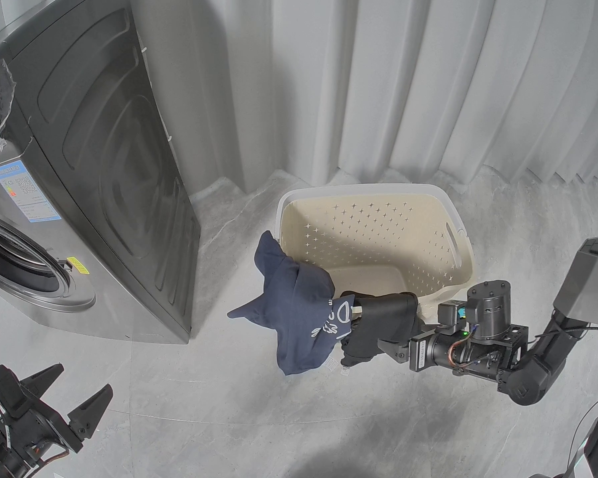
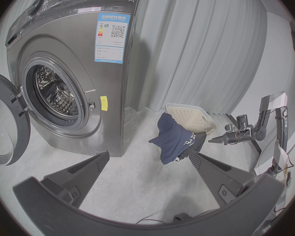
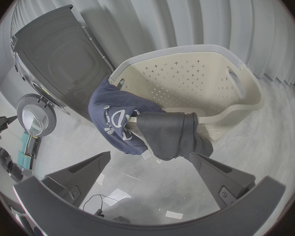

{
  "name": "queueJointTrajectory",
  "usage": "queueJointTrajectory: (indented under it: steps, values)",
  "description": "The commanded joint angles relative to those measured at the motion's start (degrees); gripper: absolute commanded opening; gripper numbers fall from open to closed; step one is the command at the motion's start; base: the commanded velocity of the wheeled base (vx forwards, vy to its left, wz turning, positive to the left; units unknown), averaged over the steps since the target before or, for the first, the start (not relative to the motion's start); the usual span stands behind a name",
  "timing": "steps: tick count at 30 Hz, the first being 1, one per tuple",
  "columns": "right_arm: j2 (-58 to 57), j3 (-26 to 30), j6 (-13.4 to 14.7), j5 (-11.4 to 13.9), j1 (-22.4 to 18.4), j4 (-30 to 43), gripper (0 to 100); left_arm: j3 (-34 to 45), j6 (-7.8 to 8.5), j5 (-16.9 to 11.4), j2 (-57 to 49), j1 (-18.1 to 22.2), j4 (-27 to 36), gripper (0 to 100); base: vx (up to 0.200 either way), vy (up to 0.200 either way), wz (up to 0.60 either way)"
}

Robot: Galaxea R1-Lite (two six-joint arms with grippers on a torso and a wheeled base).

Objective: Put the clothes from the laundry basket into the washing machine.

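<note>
Draped side by side over the rim of the laundry basket (image 3: 186, 76), mid-frame: navy garment (image 3: 114, 115) and black garment (image 3: 167, 135). Just before them, right gripper (image 3: 149, 154) spread wide.

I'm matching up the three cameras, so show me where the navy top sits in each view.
Head view: navy top hangs over the basket at its near-left corner, beside a black garment.
Left wrist view: navy top drapes down the basket, between it and the washing machine.
Right wrist view: navy top lies over the basket rim, on the washing machine side.
Shared landmark: the cream basket.
</note>
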Motion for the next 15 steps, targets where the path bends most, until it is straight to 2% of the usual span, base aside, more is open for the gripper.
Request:
queueJointTrajectory:
  steps: [1, 12, 13, 15]
  values:
    - [7.4, -4.4, -0.2, 0.1, 0.1, -1.0, 100, 0.0, -0.01, 0.0, -0.3, 0.3, 0.0, 100, 0.000, 0.000, 0.00]
    - [14.0, -11.0, -0.9, 0.2, 0.1, -1.1, 100, -0.4, -0.10, 0.0, -0.1, 0.5, -0.1, 100, 0.000, 0.000, 0.00]
    - [15.6, -13.1, -1.1, 0.3, -0.1, -1.8, 0, -0.4, -0.10, 0.0, -0.2, 0.9, -0.1, 100, 0.000, 0.000, 0.00]
    - [17.7, -14.9, -1.3, 0.3, -0.5, -3.9, 0, -0.4, -0.10, 0.0, -0.4, 0.9, -0.1, 100, 0.000, 0.000, 0.00]
